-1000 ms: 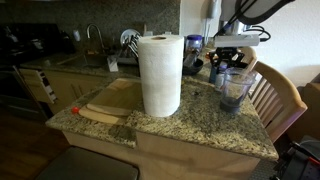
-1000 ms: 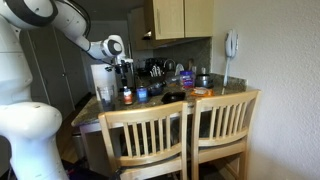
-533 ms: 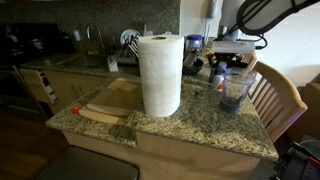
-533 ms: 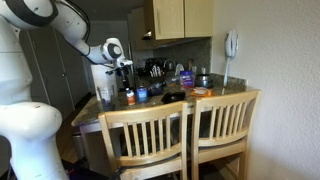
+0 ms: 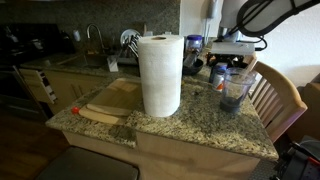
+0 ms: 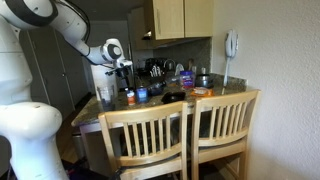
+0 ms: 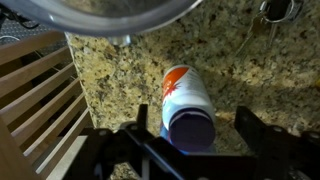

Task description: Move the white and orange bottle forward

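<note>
The white and orange bottle (image 7: 186,100) stands upright on the speckled granite counter (image 7: 110,80). In the wrist view I look down on its dark cap. My gripper (image 7: 197,135) is open around it, with a clear gap between the bottle and each dark finger (image 7: 255,128). In both exterior views the gripper (image 5: 224,70) (image 6: 126,85) hangs over the bottle (image 5: 222,82) (image 6: 129,97) near the counter's chair-side edge. The bottle's lower part is partly hidden there.
A large paper towel roll (image 5: 160,75) stands mid-counter beside a wooden board (image 5: 105,105). A blue can (image 6: 142,94) is next to the bottle, and a glass jar (image 5: 235,92) is close by. A clear plastic cup's rim (image 7: 110,12) lies just beyond. Wooden chairs (image 6: 180,135) line the counter edge.
The jaws have opened off the bottle, which stays standing between them. The arm has shifted only slightly.
</note>
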